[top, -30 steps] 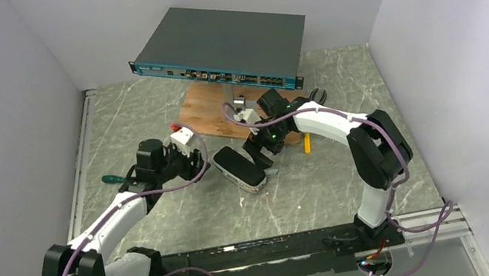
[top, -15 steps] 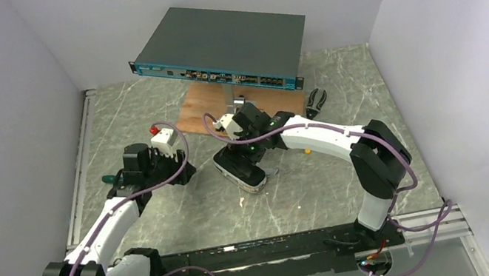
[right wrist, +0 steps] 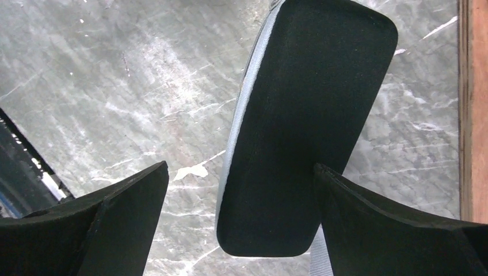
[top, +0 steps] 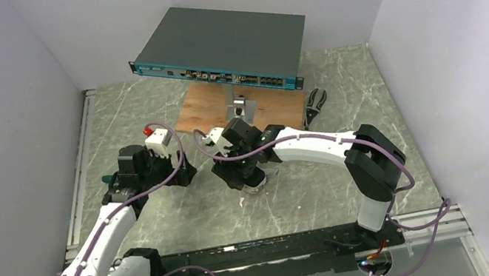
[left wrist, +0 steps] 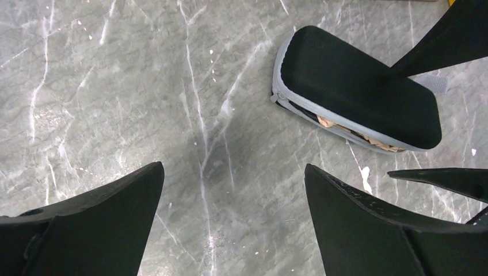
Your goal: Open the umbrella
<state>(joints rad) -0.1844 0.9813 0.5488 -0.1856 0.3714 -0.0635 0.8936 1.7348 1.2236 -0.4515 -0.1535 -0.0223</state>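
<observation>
Black umbrella case (right wrist: 305,126) on marble worktop (left wrist: 115,86), right end effector (right wrist: 240,167) spread wide above it; left end effector (left wrist: 233,168) wide, nearby

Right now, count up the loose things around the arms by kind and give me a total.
Black oval zipped case, tan fabric showing at the zip: 1
Flat grey-teal network switch box: 1
Brown wooden board: 1
Black pliers-like tool: 1
Green-handled tool, mostly hidden: 1
Yellow tool, mostly hidden: 1
Total: 6
</observation>
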